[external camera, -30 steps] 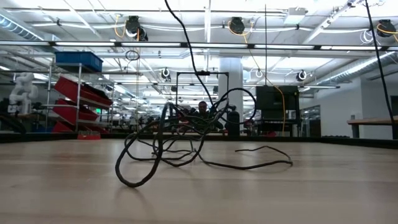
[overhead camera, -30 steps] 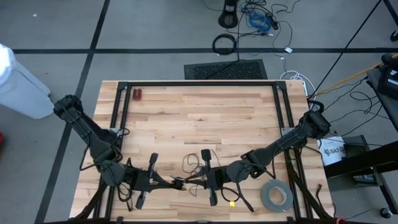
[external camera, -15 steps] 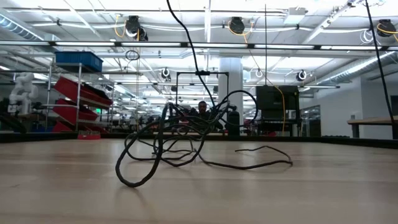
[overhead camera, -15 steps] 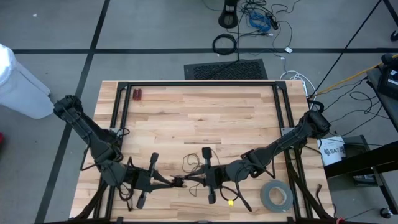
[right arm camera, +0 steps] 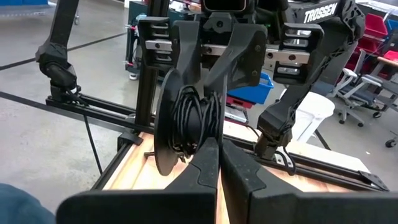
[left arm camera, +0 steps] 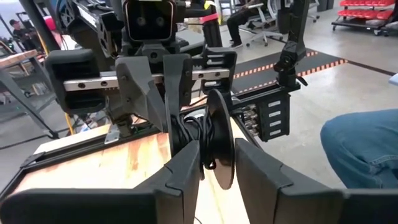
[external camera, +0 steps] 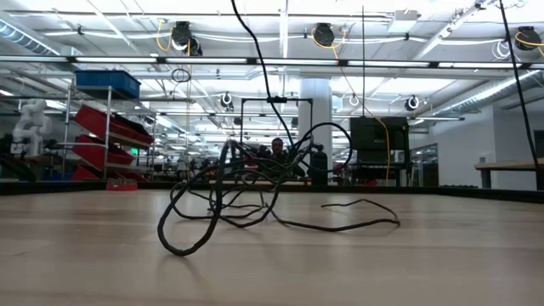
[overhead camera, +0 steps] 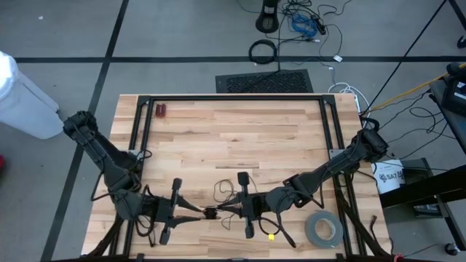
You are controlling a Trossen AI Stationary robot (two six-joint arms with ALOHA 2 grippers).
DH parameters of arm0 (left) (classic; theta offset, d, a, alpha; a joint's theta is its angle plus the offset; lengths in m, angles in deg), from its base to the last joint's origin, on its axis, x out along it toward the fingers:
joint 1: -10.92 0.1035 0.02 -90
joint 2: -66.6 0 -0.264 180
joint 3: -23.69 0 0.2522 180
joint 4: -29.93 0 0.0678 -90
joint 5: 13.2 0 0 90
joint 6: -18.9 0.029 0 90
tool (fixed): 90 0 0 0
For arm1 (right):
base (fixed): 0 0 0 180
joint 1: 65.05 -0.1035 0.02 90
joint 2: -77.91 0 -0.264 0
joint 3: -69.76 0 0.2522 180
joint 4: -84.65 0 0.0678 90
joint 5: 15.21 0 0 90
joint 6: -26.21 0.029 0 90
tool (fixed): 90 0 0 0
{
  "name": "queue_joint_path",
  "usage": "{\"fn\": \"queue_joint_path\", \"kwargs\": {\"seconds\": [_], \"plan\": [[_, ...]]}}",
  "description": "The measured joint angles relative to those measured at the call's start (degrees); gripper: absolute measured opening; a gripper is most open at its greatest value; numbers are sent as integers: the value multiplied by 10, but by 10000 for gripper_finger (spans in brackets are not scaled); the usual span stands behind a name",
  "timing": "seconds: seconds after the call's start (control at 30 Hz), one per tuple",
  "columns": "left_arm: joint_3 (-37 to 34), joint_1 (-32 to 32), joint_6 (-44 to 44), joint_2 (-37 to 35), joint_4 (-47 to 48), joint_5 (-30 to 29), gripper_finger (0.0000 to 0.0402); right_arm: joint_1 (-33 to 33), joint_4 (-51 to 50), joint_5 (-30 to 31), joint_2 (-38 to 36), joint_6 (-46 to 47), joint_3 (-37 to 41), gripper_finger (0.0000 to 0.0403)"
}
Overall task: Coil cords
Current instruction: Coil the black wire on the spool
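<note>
A thin black cord is partly wound on a small black spool (overhead camera: 211, 213), held up at the table's near middle between both grippers. Its loose strands (overhead camera: 227, 191) lie in loops on the wood, and the low view shows them as a tangle (external camera: 225, 200). My right gripper (right arm camera: 217, 152) is shut at the spool beside the wound cord (right arm camera: 193, 118). My left gripper (left arm camera: 217, 165) faces it from the table's left and is open. Its fingers stand on either side of the spool's round flange (left arm camera: 219, 140); whether they touch it I cannot tell. My right gripper comes nearly level from the table's right. Its shut fingertips (right arm camera: 208, 149) meet the spool next to the cord winding, on the side away from the big flange (right arm camera: 165, 124). The fingers themselves hide which part they pinch. The spool is lifted clear, its flange upright.
A grey tape roll (overhead camera: 323, 229) lies at the near right corner, with a small yellow piece (overhead camera: 271, 236) beside it. A red object (overhead camera: 160, 110) sits at the far left. Black frame rails (overhead camera: 233, 98) border the table. A person's leg (left arm camera: 364, 155) shows beyond the table.
</note>
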State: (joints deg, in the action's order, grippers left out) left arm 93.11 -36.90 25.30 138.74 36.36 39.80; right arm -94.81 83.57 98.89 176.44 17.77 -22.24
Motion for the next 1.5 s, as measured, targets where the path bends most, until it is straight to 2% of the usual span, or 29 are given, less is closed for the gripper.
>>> {"fn": "queue_joint_path", "kwargs": {"seconds": [0.3, 0.6, 0.8, 1.17, 1.5], "plan": [[0, -16, 5, 0, 1, -24, 107, -6, -13, -2, -8, 0, 0, 1], [0, -16, 1, 0, -14, -100, 107, -8, -15, 32, -9, -9, 0, 1], [0, -7, 0, -1, -17, -101, 107, -6, -14, 34, -9, -10, 0, 1], [0, 22, -1, 20, -26, -102, 107, -6, -18, 75, -9, -10, 0, 0], [0, 3, 20, 9, -25, -103, 107, -6, -27, 75, -9, -10, 0, 0]]}}
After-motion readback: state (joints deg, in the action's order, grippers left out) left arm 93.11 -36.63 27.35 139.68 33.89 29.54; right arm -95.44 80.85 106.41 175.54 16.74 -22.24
